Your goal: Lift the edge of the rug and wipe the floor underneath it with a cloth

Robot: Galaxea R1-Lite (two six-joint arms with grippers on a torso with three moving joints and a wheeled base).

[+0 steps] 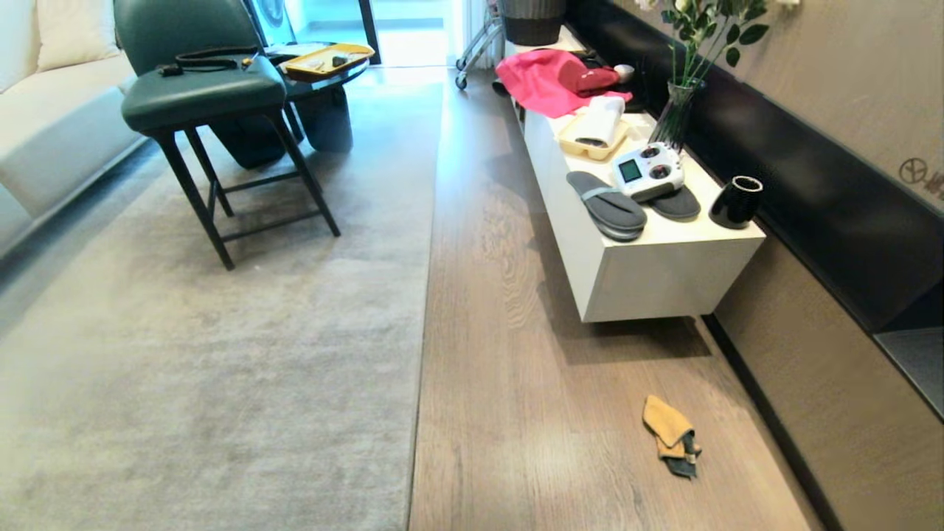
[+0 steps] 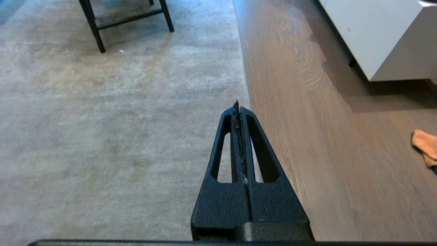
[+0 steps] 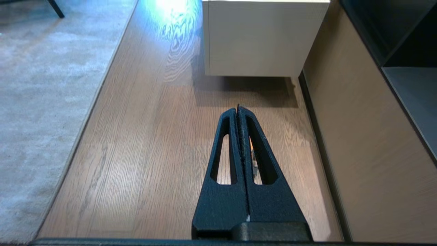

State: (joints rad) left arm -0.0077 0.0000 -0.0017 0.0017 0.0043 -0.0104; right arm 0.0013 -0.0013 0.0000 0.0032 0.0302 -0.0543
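Observation:
The pale grey rug (image 1: 221, 354) covers the left of the room, and its rug edge (image 1: 422, 324) runs straight down the middle against the brown wood floor (image 1: 516, 413). A crumpled mustard-tan cloth (image 1: 670, 434) with a dark patch lies on the floor near the right wall. It also shows at the border of the left wrist view (image 2: 425, 145). My left gripper (image 2: 237, 104) hangs shut and empty above the rug edge (image 2: 244, 85). Over bare floor (image 3: 143, 153), my right gripper (image 3: 237, 108) is shut and empty, with a sliver of the cloth (image 3: 251, 145) showing through a finger slot. Neither arm appears in the head view.
A white low cabinet (image 1: 649, 273) stands along the right wall with slippers (image 1: 606, 206), a remote controller (image 1: 649, 171), a black cup (image 1: 736, 202), a vase and pink fabric (image 1: 538, 81) on it. A green chair (image 1: 206, 96) and a dark round table (image 1: 324, 81) stand on the rug.

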